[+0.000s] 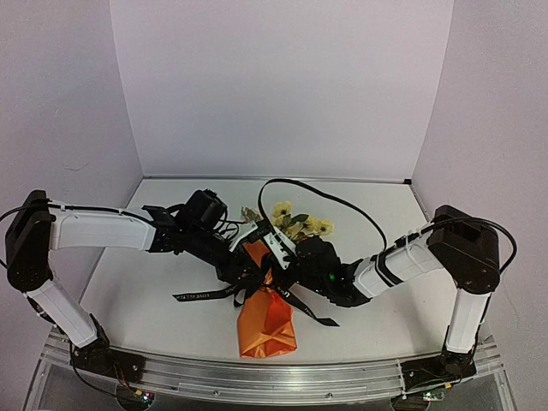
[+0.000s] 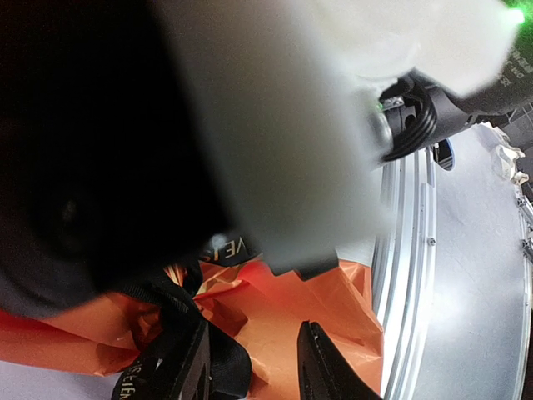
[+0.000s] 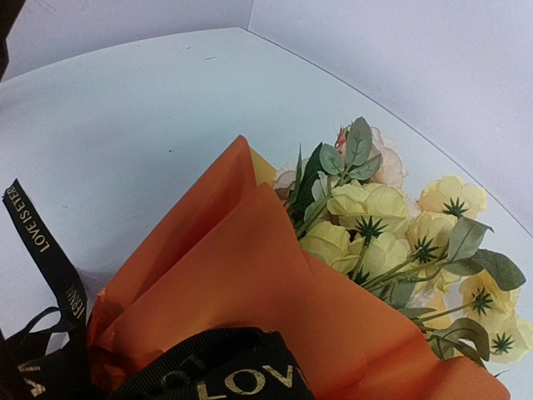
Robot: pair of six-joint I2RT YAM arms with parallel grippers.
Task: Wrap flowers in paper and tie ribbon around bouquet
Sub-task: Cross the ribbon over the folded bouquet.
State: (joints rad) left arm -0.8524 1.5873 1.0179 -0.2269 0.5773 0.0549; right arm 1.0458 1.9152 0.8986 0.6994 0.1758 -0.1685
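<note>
The bouquet lies mid-table with its yellow-cream flowers (image 1: 295, 224) pointing to the back and its orange paper (image 1: 267, 325) cone toward the near edge. A black ribbon (image 1: 201, 295) is bunched round its waist, tails trailing left and right. My left gripper (image 1: 242, 270) hangs over the waist from the left. In the left wrist view it (image 2: 258, 367) is open above the paper (image 2: 275, 317), one finger against the ribbon (image 2: 179, 308). My right gripper (image 1: 282, 265) meets the knot from the right. Its fingers are hidden under the lettered ribbon (image 3: 225, 375), below the paper (image 3: 233, 275) and flowers (image 3: 375, 225).
A black cable (image 1: 342, 201) loops over the table behind the flowers. An aluminium rail (image 1: 282, 381) runs along the near edge, also seen beside the cone (image 2: 408, 250). White walls enclose the back and both sides.
</note>
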